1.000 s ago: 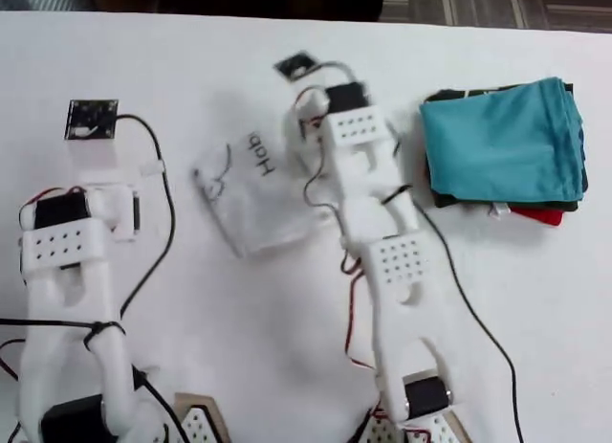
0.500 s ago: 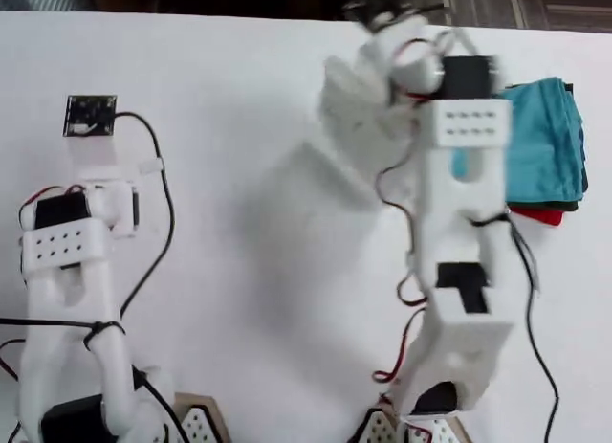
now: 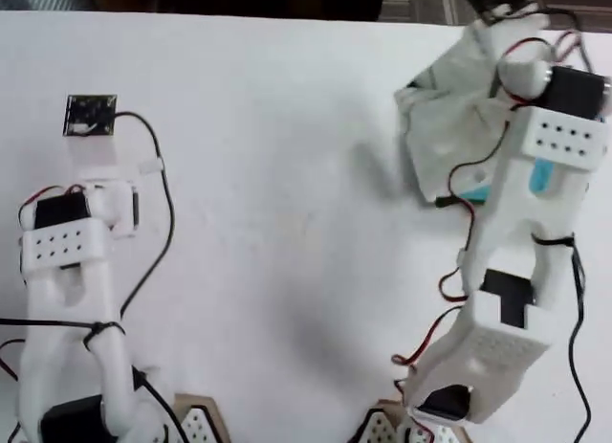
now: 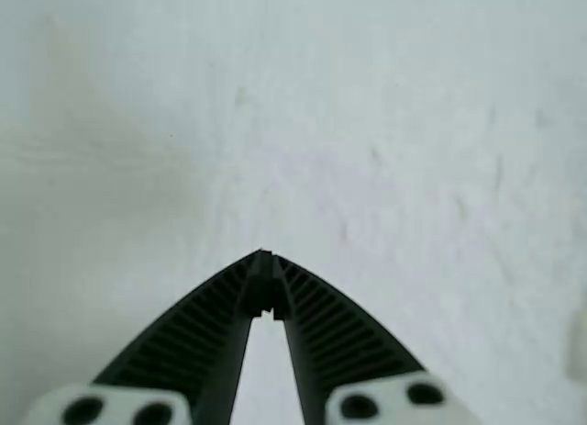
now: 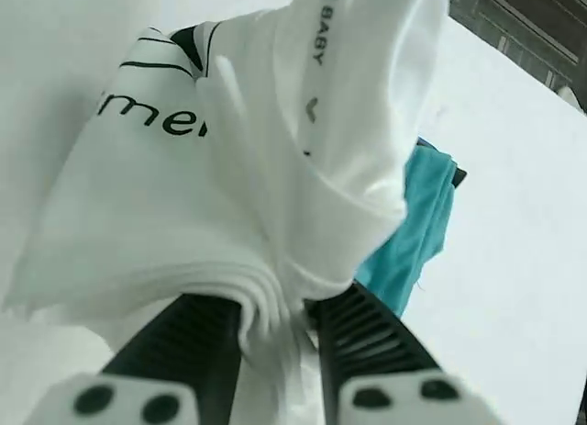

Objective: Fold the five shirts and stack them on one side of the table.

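Note:
A folded white shirt (image 3: 445, 127) with black print hangs at the far right of the table, over the stack of folded shirts, of which a teal one (image 3: 473, 189) peeks out. My right gripper (image 5: 280, 319) is shut on the white shirt (image 5: 229, 214), its folded layers bunched between the fingers; the teal shirt (image 5: 413, 237) lies just beyond. The right arm (image 3: 521, 232) stretches toward the far right edge. My left gripper (image 4: 265, 312) is shut with nothing in it, low over bare white table on the left side, where the left arm (image 3: 67, 242) stands.
The white table (image 3: 268, 175) runs from the left arm to the stack. A small black square board (image 3: 92, 116) sits ahead of the left arm, with cables trailing back. A dark floor lies past the table's far edge.
The right arm lifted the folded white shirt from the table's middle and carried it right and away, over the stack. The left arm stayed still.

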